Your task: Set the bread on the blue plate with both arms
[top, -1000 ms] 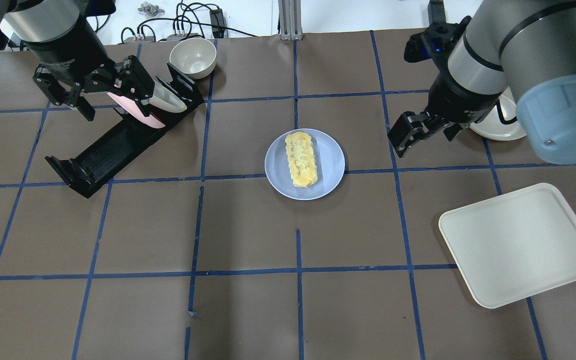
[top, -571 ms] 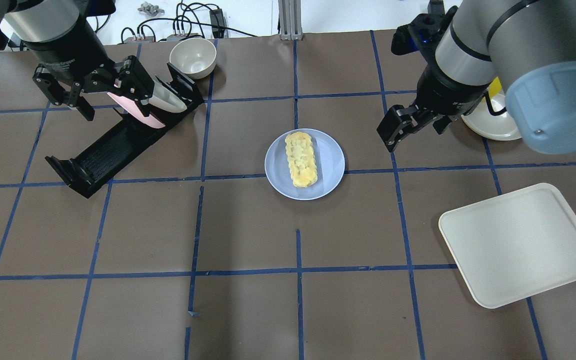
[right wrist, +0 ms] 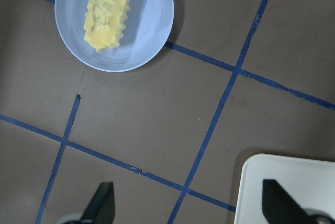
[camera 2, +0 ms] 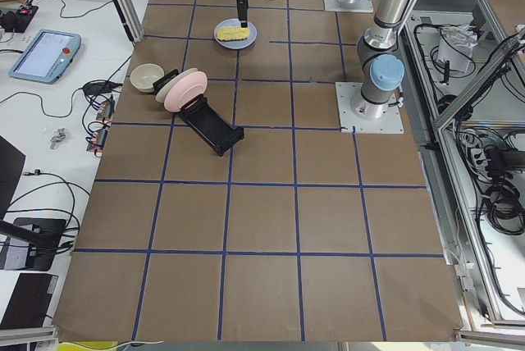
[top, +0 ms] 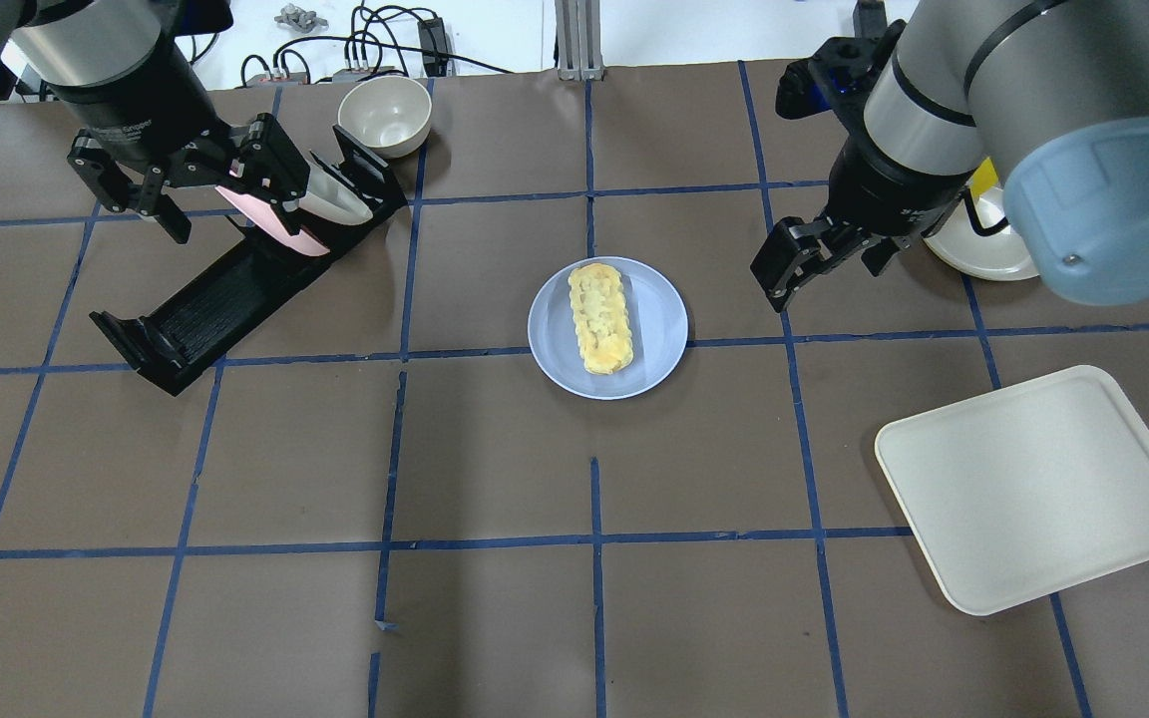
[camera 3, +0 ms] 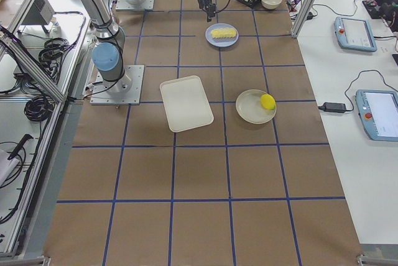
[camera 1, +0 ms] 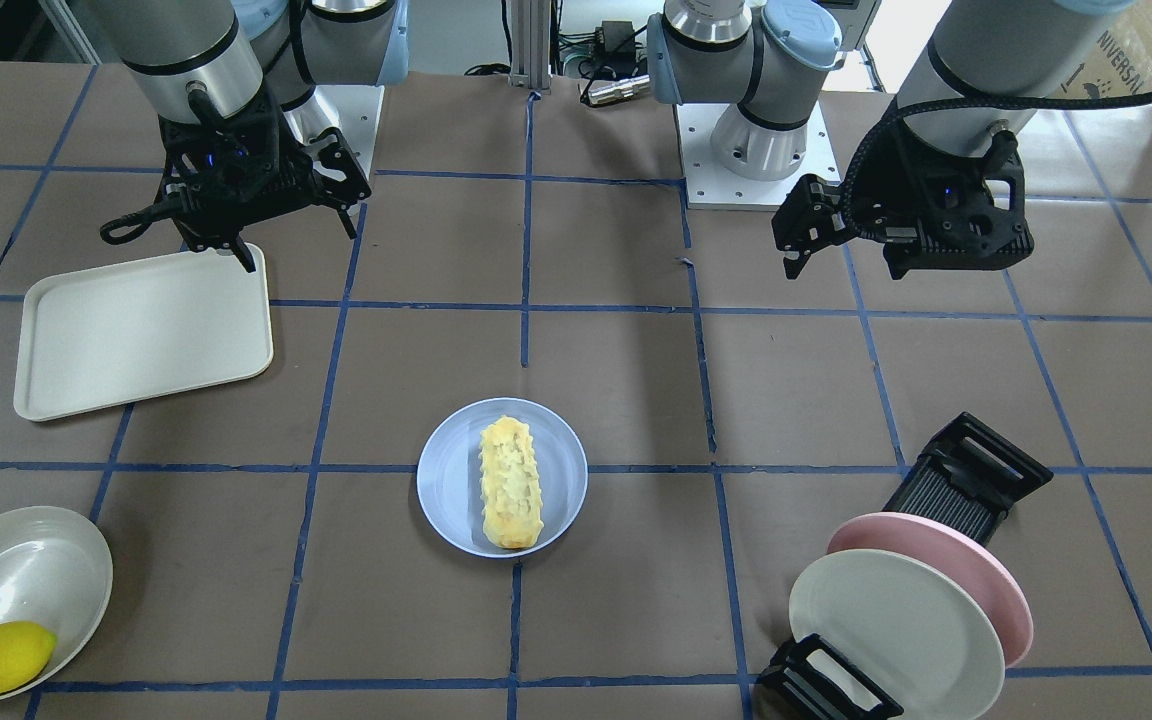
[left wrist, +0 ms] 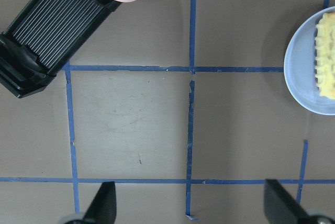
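Bread [top: 600, 317]: laid on blue plate [top: 664, 334]; judged light, soft, crushable; best gripped at both ends; left gripper [left wrist: 191, 205], right gripper [right wrist: 188, 203] spread, empty.

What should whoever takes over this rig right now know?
The left gripper: jaws open, empty, well clear of the plate on the robot's left.
The right gripper: jaws open, empty, clear of the plate on the robot's right.
The bread lies fully on the plate; neither gripper touches it.
Done: bread is on the plate.
Left: apparently nothing of the placing; perhaps only parking the arms.
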Action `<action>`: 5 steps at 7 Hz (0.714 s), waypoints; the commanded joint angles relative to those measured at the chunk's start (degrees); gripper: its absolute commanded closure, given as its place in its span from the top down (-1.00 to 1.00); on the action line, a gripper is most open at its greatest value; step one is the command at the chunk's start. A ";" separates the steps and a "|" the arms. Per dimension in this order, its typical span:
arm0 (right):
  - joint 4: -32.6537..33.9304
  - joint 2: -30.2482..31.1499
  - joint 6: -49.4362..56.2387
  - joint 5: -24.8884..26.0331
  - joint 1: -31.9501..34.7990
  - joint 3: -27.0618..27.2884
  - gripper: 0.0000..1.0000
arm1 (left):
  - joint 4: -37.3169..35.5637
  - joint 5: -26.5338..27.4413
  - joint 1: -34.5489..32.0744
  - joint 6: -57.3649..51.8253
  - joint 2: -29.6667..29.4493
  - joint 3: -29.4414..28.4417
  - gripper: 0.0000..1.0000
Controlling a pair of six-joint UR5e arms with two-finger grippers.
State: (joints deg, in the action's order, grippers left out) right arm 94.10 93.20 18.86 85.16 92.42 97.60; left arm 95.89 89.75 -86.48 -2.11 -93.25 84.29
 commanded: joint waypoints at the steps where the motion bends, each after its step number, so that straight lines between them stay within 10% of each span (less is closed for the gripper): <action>1: -0.15 -0.03 0.03 0.00 -0.49 0.14 0.99 | -0.09 -0.01 0.00 0.17 -0.17 -0.09 0.99; 5: -0.06 0.05 0.91 3.25 -0.57 0.14 0.99 | 0.00 0.07 0.00 0.26 0.00 0.00 0.99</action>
State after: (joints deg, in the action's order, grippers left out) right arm 94.03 93.24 19.61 88.00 91.86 97.73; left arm 95.83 89.82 -86.49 -1.90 -93.28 84.22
